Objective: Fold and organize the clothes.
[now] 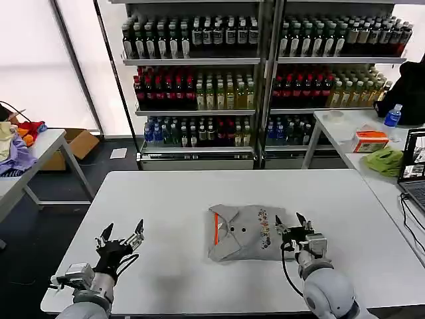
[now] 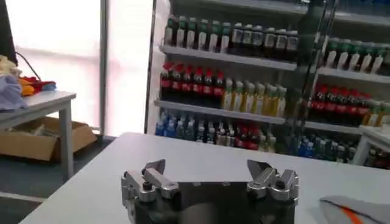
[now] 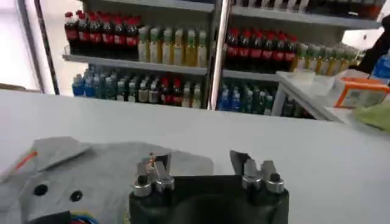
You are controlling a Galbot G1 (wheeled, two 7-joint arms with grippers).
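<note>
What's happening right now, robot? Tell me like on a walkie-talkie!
Left gripper open, over bare table, idle. Right gripper open, at the shirt's right edge. Grey shirt folded, flat mid-table. Nothing in the way.

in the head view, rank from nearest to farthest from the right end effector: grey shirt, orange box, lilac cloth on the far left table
From the right end effector:
1. Grey shirt, right beside it at the table's middle.
2. Orange box, on the side table at right.
3. Lilac cloth, on the far left table.
</note>
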